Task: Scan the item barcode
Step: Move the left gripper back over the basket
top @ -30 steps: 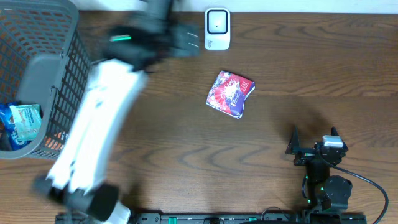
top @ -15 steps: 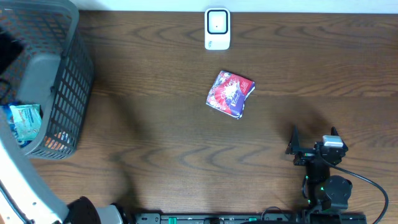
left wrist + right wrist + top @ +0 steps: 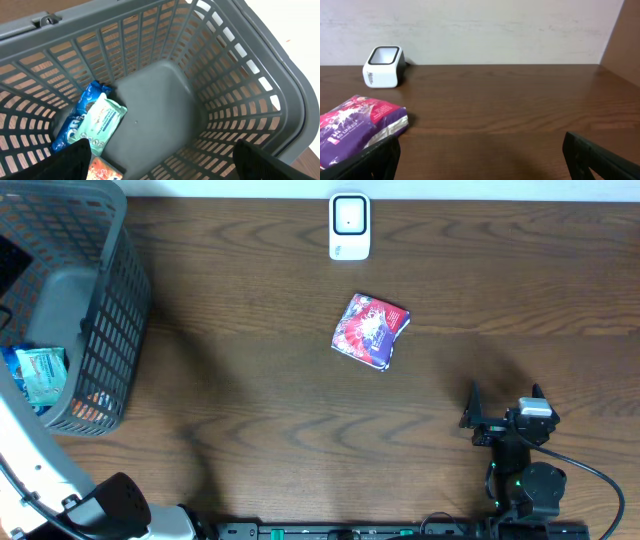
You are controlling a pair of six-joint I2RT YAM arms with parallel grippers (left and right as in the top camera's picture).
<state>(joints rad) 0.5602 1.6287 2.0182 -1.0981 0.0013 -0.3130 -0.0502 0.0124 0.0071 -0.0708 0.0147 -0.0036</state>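
Packet of purple-and-red foil [image 3: 371,331] lies on wooden table [image 3: 250,360] near white box scanner [image 3: 349,226]; left gripper [image 3: 167,162], over grey plastic basket [image 3: 260,85], and right gripper [image 3: 480,160] gape empty, so an edge grasp would likely keep the barcode clear.

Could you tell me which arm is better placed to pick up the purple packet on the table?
Right, probably: the right hand, open, faces the purple packet and scanner across bare table; the left hand hangs open above the basket, far from it.

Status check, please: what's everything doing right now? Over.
Left tool open, empty, above the basket. Right tool open, empty. Purple packet lies on table, untouched, short of scanner. Nothing between them.
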